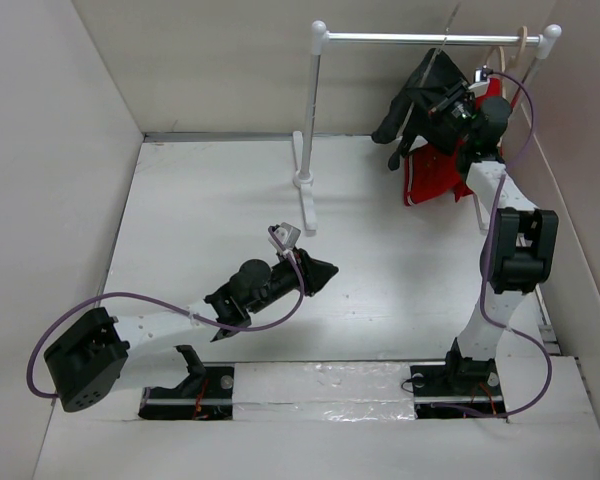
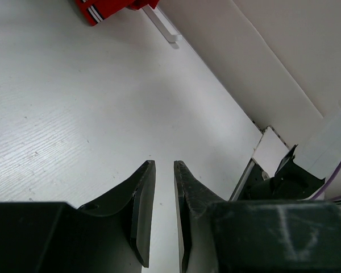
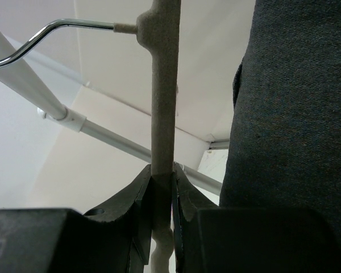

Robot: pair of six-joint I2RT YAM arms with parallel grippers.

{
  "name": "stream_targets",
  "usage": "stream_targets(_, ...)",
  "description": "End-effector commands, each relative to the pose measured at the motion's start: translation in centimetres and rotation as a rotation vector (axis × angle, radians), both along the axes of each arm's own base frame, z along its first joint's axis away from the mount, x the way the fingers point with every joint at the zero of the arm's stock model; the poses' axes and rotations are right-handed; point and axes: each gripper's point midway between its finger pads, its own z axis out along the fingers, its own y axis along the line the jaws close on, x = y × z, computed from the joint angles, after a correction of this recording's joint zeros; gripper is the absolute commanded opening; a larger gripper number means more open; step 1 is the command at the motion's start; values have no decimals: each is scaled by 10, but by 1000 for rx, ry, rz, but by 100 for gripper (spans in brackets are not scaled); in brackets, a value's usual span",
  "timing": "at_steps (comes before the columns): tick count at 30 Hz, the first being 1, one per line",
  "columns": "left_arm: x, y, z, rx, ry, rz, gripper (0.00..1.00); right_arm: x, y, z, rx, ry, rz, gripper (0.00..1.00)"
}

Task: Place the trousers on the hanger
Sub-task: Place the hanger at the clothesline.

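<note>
The black trousers hang bunched just under the rail at the back right. In the right wrist view they are dark fabric right beside my jaws. The hanger is a grey bar with a thin metal hook on top. My right gripper is shut on the hanger's bar, raised up by the rail. My left gripper hovers low over mid table. Its jaws stand a narrow gap apart with nothing between them.
The white garment rack stands at the back, its foot on the table. Red shorts with white trim hang on a cream hanger below the trousers and show in the left wrist view. Walls enclose three sides.
</note>
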Motion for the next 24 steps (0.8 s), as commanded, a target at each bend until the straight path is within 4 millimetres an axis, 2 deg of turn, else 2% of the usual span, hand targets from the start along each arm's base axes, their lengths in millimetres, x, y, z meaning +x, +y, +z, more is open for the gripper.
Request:
stream_targets(1,1,-2,10,-27,-24,2,17,-18,-6,57,-48,-246,-23,0)
stream_targets(3,1,-2,10,-28,-23,3,17,-21,-5,55,-42,-248,-11,1)
stream_targets(6,2,-3,12,-29,-25,2,18,-25,-3,57,-45,-262,3,21)
stream_targets(7,2,-3,12,-27,-24,3,18,-25,-2,58,-50,-264,11,34)
stream_targets(9,2,-3,15,-34,-27,3,18,-28,-4,63,-62,-282,18,45)
stream_targets(10,7,-1,16,-35,-29,32,19,-32,-4,67,-71,-296,15,56)
stream_targets(12,8,-1,17,-35,-29,39,21,-34,-9,65,-86,-280,-4,65)
stream_targets(13,8,-1,19,-37,-31,39,21,-35,-10,64,-102,-286,-13,75)
stream_targets(15,8,-1,20,-38,-30,40,24,-42,-14,69,-119,-293,-25,85)
stream_targets(16,9,0,22,-39,-31,45,24,-42,-19,61,-135,-281,-39,91)
stream_targets(18,10,1,24,-39,-26,56,27,-50,-19,62,-152,-275,-50,92)
stream_targets(19,11,2,25,-39,-26,62,27,-50,-25,53,-169,-264,-73,100)
stream_targets(22,16,7,35,-40,-32,102,29,-59,-33,50,-210,-259,-113,100)
stream_targets(24,19,13,41,-32,-36,133,32,-64,-39,34,-242,-224,-140,100)
